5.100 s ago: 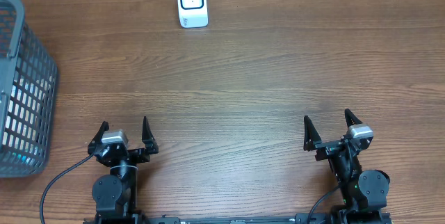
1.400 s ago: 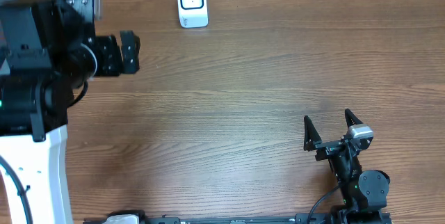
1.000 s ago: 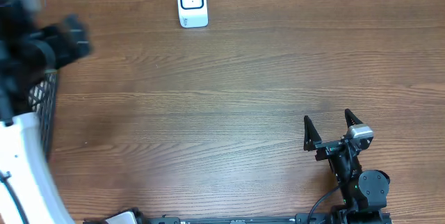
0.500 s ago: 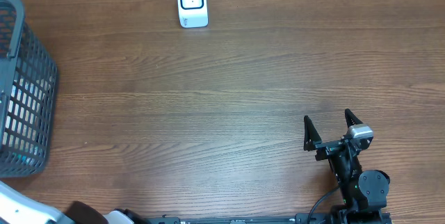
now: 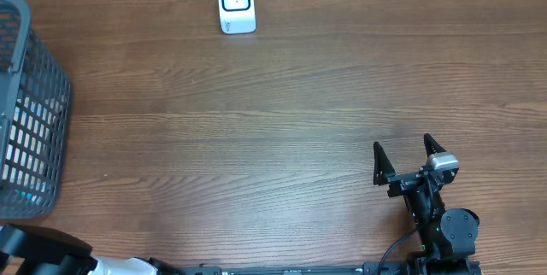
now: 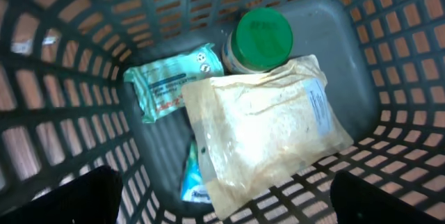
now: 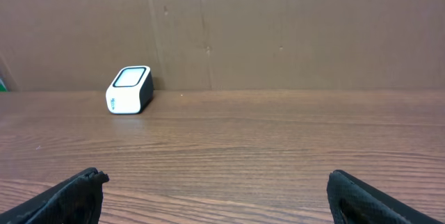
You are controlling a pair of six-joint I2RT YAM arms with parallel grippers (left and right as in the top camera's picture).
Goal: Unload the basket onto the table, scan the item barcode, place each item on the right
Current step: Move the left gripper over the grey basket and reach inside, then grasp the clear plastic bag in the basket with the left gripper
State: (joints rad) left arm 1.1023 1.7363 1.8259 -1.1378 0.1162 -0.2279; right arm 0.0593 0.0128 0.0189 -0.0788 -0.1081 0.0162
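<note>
Bench [image 5: 291, 113]: brown wood grain. A brown cardboard wall [image 7: 278, 29] stands behind its far edge.

Scanner [image 5: 236, 4]: small white unit with a pale, dark-rimmed window, upright at top centre of the overhead frame, nothing near it. In the right wrist view the scanner [image 7: 130, 90] sits left of centre, against the cardboard.

Right claw [image 5: 408, 160]: lower right of the overhead frame, well above the bench, fingers spread, nothing between them. In its own camera the right claw [image 7: 222, 200] shows only two dark tips in the bottom corners. The bench between it and the scanner is unobstructed.

Left arm [image 5: 43, 254]: only a dark and white part shows at the bottom left corner of the overhead frame.

Basket [image 5: 34, 96]: grey plastic lattice at the left edge of the overhead frame, partly cut off.

Left claw [image 6: 222, 200]: above the basket [image 6: 417, 78], looking down into it at a slant, tips wide apart in the bottom corners, gripping nothing.

Basket contents, all on its floor:
- pouch [image 6: 268, 130]: clear, pale grainy fill, white label near its right edge; lies on top, centre.
- jar [image 6: 263, 37]: green lid, touching the pouch's upper edge.
- teal packet [image 6: 174, 81]: left of the jar, partly under the pouch.
- small packet [image 6: 193, 179]: blue and white, mostly hidden beneath the pouch.

No barcode is legible on any item.
</note>
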